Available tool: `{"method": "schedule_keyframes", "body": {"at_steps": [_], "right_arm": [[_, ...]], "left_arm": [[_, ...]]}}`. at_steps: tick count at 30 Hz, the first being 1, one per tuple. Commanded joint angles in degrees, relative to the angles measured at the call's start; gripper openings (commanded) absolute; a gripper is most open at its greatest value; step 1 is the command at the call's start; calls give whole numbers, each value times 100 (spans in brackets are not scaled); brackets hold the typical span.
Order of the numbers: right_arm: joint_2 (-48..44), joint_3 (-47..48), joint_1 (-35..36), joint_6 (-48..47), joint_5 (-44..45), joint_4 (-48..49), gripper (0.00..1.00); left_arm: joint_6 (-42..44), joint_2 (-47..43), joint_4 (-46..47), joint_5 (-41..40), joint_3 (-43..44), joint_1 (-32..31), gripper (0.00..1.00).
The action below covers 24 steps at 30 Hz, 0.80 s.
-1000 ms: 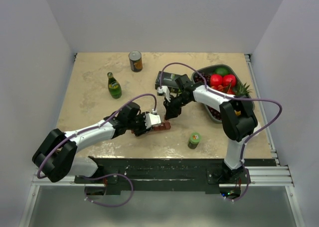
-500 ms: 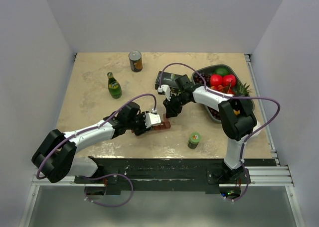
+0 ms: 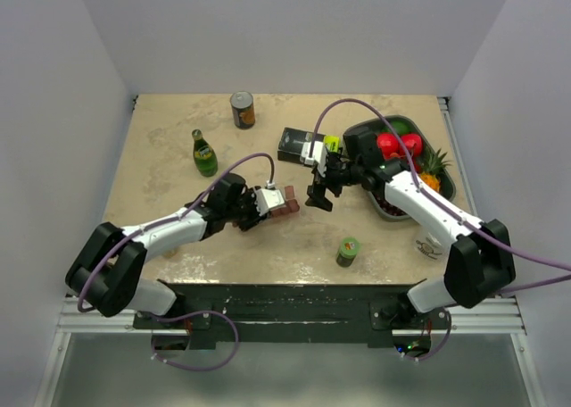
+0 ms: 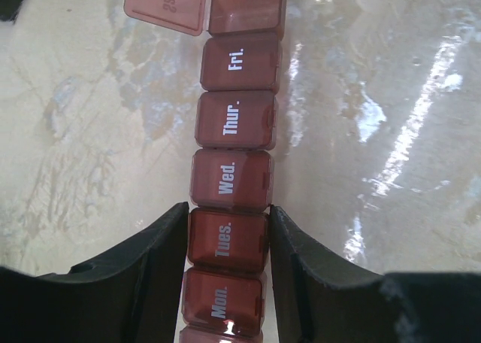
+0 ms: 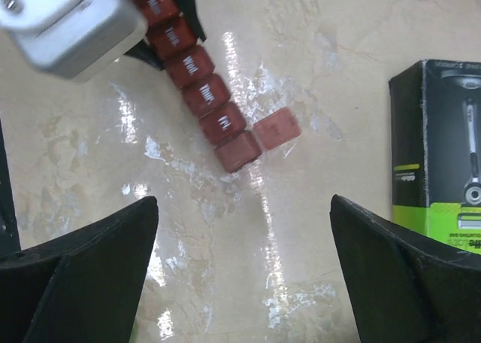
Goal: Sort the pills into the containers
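Left gripper (image 4: 228, 230): clenched on the strip (image 4: 233, 125). Its fingers press both sides of the "Tues." cell, low in the wrist view.
Strip: lies on the table (image 3: 161, 139) at mid-frame in the top view, between your two grippers. Its long axis runs from the left gripper up and right toward the right one.
End lid (image 5: 276, 129): flipped open beside the last cell, at the strip's free end.
Right gripper (image 3: 318, 197): released, jaws wide, nothing between them. It hangs just right of that open end.
Coming move: your right arm is nearer — in its wrist view the open cell sits straight above the gap between its jaws.
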Motion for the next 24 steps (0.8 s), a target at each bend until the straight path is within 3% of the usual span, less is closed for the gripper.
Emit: {"method": "schedule_keyframes", "body": {"at_steps": [1,2,8,15,24], "right_arm": [[138,-277,-131,-92,-62,311,99],[201,-146,-175,-232,-125,144,99],[-1,-276,-202,-286,-275,177,99],[-88,-285,-272,-312,-345,116,99],[-650,-320,-307,-611,-275,-191,99]], "left_arm": [[-122,192,526,-144,289,146,14],[-130,219,552,-162,280,163,22],[-69,385,570,-311,219,163,44],[-147,562,482,-452,254,155,55],[-323,299,403,-505,245,163,76]]}}
